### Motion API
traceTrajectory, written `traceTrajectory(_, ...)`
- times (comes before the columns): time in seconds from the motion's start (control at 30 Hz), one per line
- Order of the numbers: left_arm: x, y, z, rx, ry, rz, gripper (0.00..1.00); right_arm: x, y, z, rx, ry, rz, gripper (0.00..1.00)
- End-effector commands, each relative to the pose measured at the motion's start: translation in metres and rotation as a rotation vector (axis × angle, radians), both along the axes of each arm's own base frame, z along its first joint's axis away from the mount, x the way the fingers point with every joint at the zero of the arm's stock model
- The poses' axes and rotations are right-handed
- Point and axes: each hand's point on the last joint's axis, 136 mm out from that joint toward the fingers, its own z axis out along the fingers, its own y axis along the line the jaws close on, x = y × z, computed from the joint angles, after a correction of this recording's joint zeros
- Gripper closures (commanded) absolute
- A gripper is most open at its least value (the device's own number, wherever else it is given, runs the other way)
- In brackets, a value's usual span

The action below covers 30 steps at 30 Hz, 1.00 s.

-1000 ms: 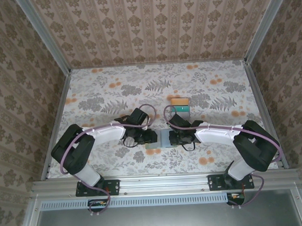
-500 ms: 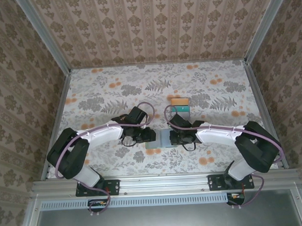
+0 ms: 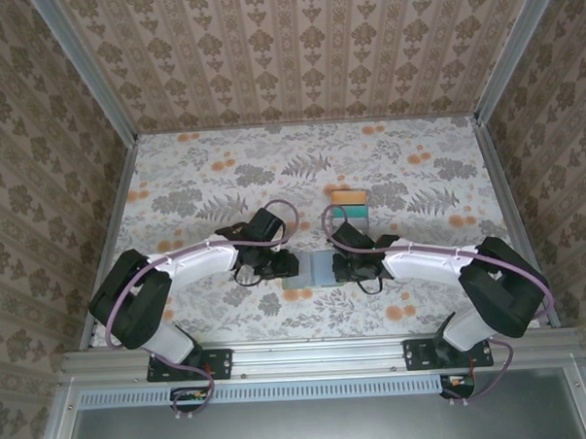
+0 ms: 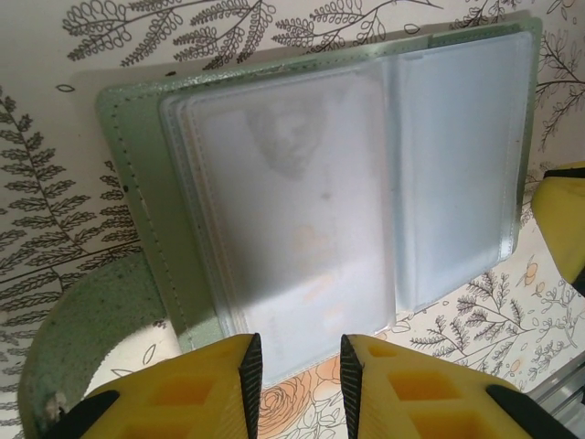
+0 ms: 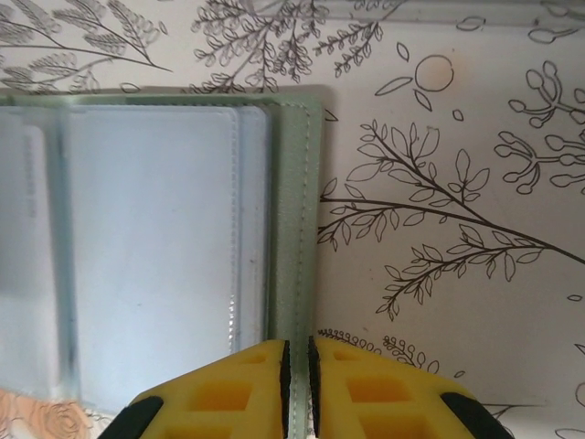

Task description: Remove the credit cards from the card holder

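above: card holder (image 3: 318, 269) lies open, credit cards (image 3: 350, 205) just beyond it; left wrist: left tool (image 4: 300, 384) narrowly parted at its sleeve edge; right wrist: right tool (image 5: 298, 375) slightly open over its cover's edge, so gripping a sleeved card seems next.

One card holder (image 3: 317, 268) between left gripper (image 4: 297, 352) and right gripper (image 5: 298, 346); beyond the right one, one orange card (image 3: 348, 197), one teal card (image 3: 352, 214).
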Motion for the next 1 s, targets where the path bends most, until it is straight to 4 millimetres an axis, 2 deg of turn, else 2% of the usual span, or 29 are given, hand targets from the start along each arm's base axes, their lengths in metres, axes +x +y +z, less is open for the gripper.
traceTrajectory(0.0, -0.001, 0.005, -0.006, 0.034, 0.009, -0.007, 0.68, -0.002, -0.001, -0.006, 0.001, 0.021, -0.014, 0.82)
traceTrajectory(0.63, -0.008, -0.004, -0.024, 0.029, 0.052, -0.040, 0.68, -0.004, -0.003, -0.008, 0.004, 0.026, -0.023, 0.82)
traceTrajectory(0.97, -0.006, -0.019, -0.014, -0.037, 0.032, -0.073, 0.63, -0.006, -0.002, -0.010, 0.007, 0.032, -0.021, 0.82)
